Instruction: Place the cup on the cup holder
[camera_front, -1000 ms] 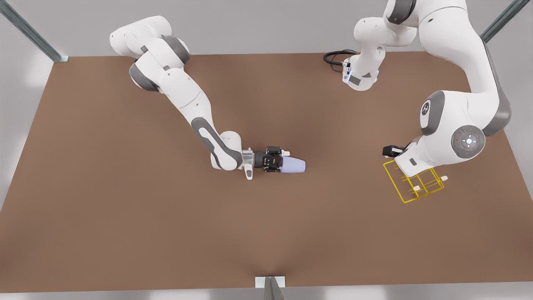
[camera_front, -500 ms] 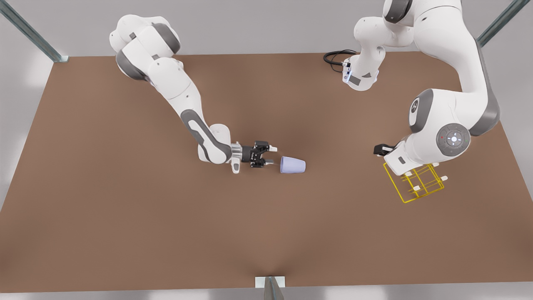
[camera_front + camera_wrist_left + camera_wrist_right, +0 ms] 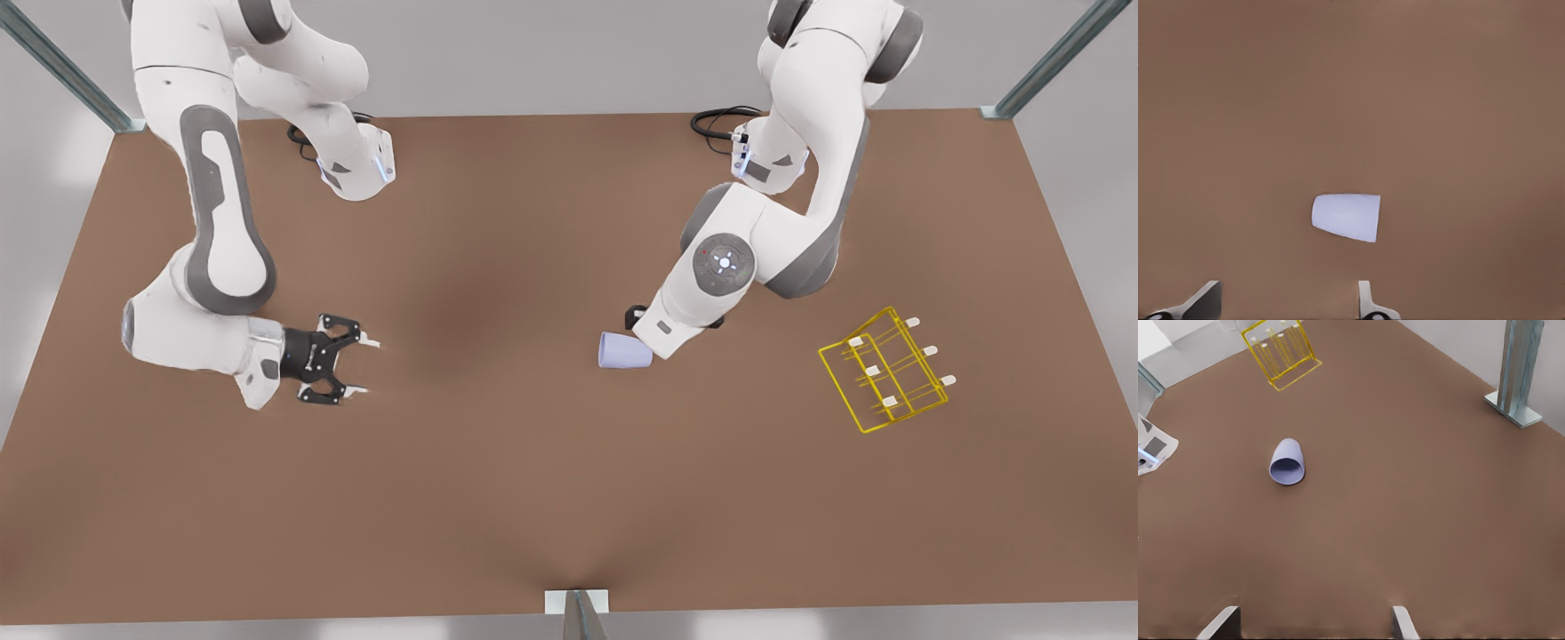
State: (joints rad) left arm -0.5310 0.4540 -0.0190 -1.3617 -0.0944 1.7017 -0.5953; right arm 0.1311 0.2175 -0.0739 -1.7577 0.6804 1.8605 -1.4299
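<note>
Simulated robot test cell: bare brown table [image 3: 533, 498], grey metal posts [image 3: 62, 67].

Cup [image 3: 624, 350]: plain lavender-blue, no pattern. Cup holder [image 3: 885, 372]: bright yellow wire, pegs tipped white. Table [image 3: 533, 498]: uniform brown; arms white with grey joint sections; gripper at the front view's left [image 3: 363, 366] black with pale fingertips.

Soft, even light falls from above on my table [image 3: 498, 498], with no glare. A faint dark patch sits mid-table, and the cup [image 3: 625, 350] casts barely any shadow. My wrist views look smooth and slightly hazy, fingertips blurred at the edge.
</note>
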